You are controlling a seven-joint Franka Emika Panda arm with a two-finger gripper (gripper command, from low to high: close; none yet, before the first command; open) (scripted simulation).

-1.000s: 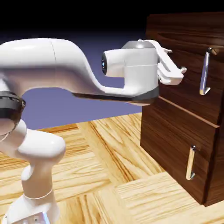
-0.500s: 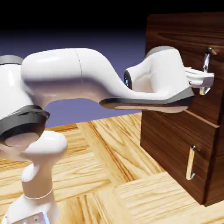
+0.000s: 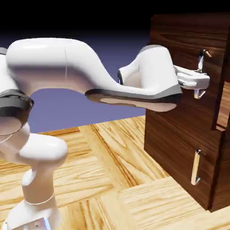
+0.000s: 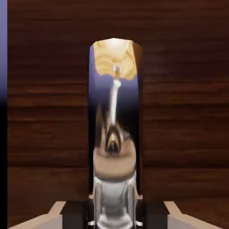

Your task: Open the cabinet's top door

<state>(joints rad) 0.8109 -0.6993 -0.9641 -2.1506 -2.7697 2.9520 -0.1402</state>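
Tall dark-wood cabinet (image 3: 188, 112) at the exterior view's right, standing on the pale wooden table (image 3: 112, 179), front turned toward the arm so both handles can be reached. Upper part taken by the top door (image 3: 188, 49), the larger panel, already swung slightly out: right edge proud of the carcass, a step showing at its lower corner. Probably early in the opening, most of the swing left to do.

White arm (image 3: 67, 67) rising from the lower left and stretching level across to the door, forearm roughly horizontal, a posture that lets a backward pull carry the panel outward rather than scrape along it.

Tool (image 3: 197, 83) at the door's front, pressed together on the silver bar handle (image 3: 201, 63), pinching it across its middle; upper end of the bar and its mount visible above the white hand. Grip near the middle of the bar, far from the hinge side, likely for leverage.

Lower panel's short brass handle (image 3: 196, 167) untouched, well below.

In the hand view, the shiny bar (image 4: 114, 134) filling the middle, running straight up from between the two grey fingertips (image 4: 95, 210), mirroring table and backdrop; dark grain of the door (image 4: 44, 112) on both sides. Bar centred, so little risk of slipping sideways, by the look of it.
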